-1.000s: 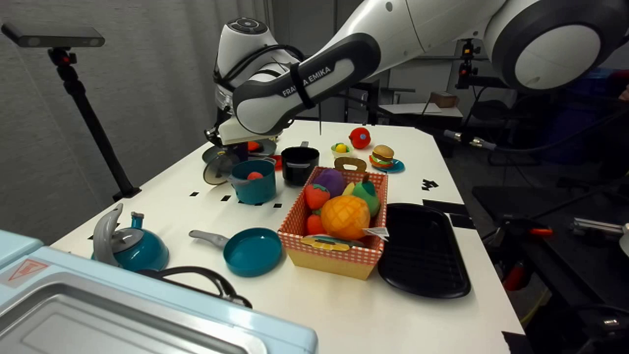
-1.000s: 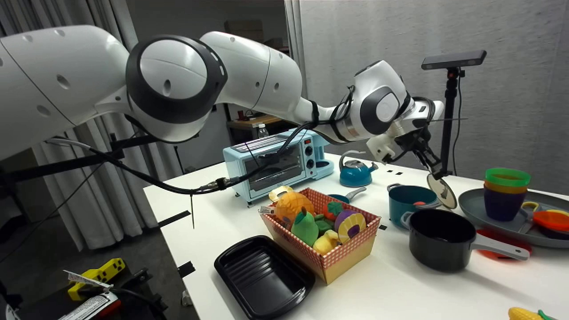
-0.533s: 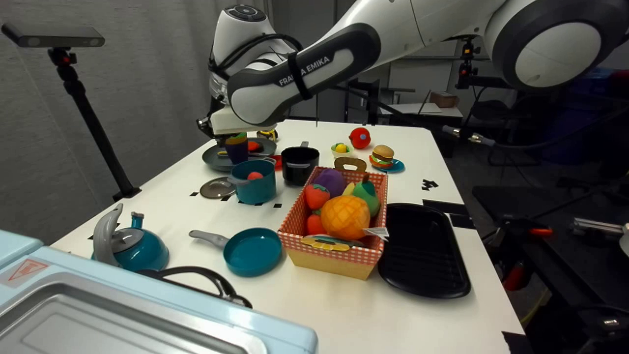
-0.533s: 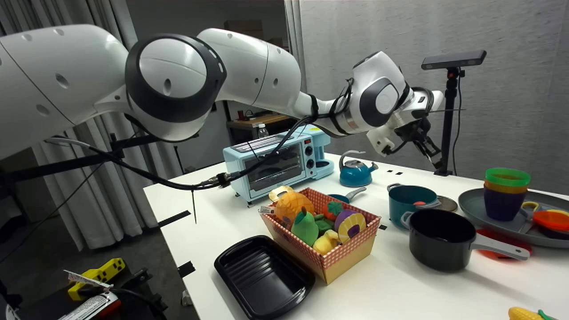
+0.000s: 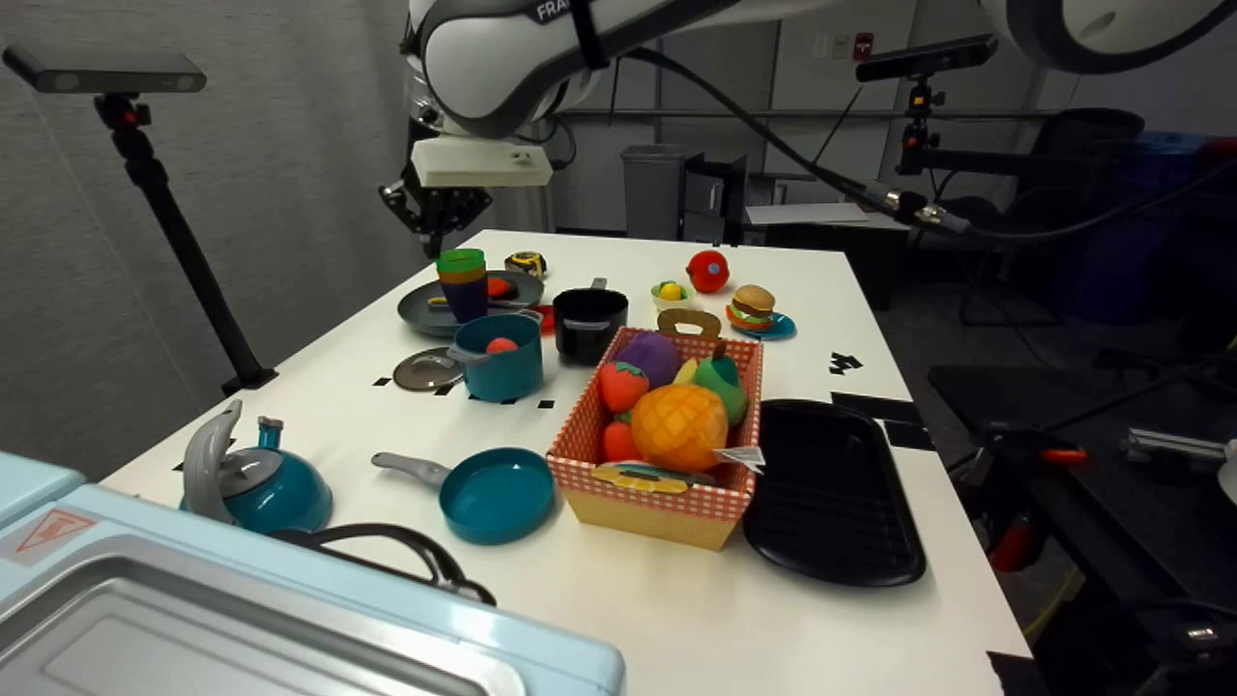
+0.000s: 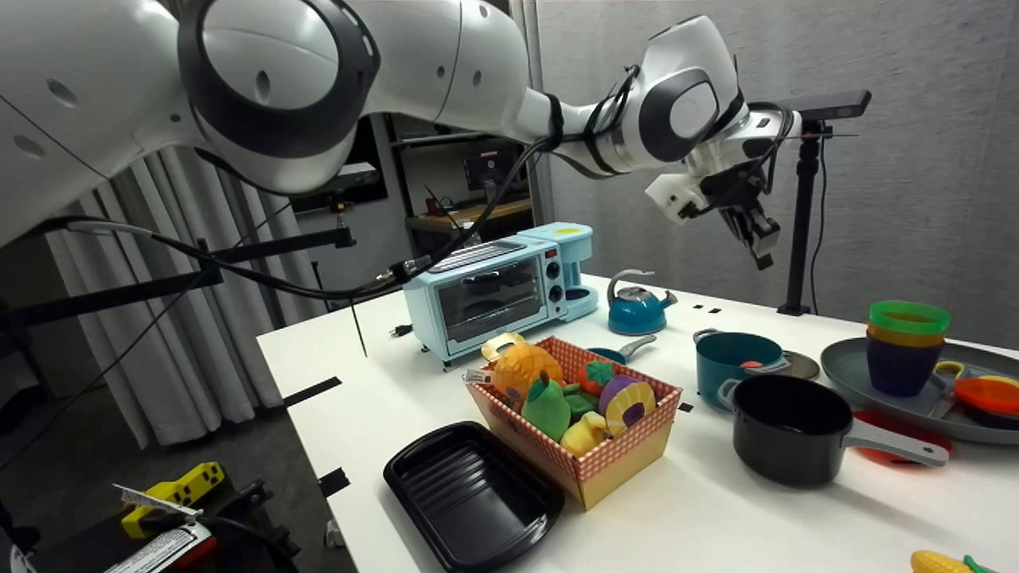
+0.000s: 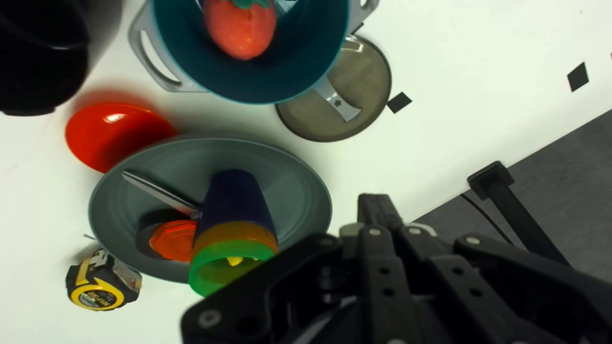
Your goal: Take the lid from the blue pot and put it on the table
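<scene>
Pot [image 5: 512,375]: squat, teal-blue, short pale-grey side handles; inside lies a red toy strawberry [image 7: 241,28] with a green leafy cap.
Basket [image 5: 647,517]: tan sides, red-and-white gingham lining, right of the pot and nearer in an exterior view; heaped with toy produce, including an orange pineapple [image 5: 679,427] with cross-hatched skin and a smooth green pear [image 6: 546,410].
Grey dish [image 7: 303,188]: shallow, round-edged; carries stacked cups [image 6: 905,352], purple at the bottom, orange, then see-through green on top, plus a grey blade [image 7: 158,193].
Saucepan [image 6: 784,458]: black, deep, round-bodied, long grey handle; near the pot.
Baking tray [image 6: 478,485]: black, ribbed floor, rounded corners, near the basket.
Lid [image 5: 425,371]: round, smoky grey-brown, dark rim, pale handle; off the pot, flat on the white tabletop [image 5: 821,628], just left of the pot in an exterior view; whether they touch, I cannot tell.
Fingers [image 7: 373,212]: black, narrow, tips drawn together; raised above the tabletop, well apart from the lid.
</scene>
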{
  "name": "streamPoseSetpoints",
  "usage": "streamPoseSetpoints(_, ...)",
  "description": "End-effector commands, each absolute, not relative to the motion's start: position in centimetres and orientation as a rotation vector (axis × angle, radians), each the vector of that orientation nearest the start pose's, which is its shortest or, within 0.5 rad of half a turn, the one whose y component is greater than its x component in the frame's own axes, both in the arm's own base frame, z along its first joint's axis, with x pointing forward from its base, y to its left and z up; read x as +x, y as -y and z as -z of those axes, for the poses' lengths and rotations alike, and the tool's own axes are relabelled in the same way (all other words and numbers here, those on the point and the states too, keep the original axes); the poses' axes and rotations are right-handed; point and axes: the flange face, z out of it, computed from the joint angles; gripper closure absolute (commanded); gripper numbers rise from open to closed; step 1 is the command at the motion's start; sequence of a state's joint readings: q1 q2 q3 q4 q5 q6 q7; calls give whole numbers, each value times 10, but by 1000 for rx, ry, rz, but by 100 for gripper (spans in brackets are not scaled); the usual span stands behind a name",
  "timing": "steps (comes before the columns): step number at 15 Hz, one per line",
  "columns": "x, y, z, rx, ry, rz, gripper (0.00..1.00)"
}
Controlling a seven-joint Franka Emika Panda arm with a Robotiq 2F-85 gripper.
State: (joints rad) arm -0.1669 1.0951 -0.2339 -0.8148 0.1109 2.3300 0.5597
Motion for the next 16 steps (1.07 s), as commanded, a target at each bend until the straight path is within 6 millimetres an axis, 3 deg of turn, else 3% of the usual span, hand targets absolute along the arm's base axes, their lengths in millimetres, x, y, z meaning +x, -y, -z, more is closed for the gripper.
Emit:
streamPoseSetpoints(1, 769, 244, -327, -2877, -1239, 485, 100)
streamPoseSetpoints(6, 729, 260, -338, -2950, -1174, 358, 100)
streamPoseSetpoints(16, 652, 249, -345, -3078, -793, 222, 100)
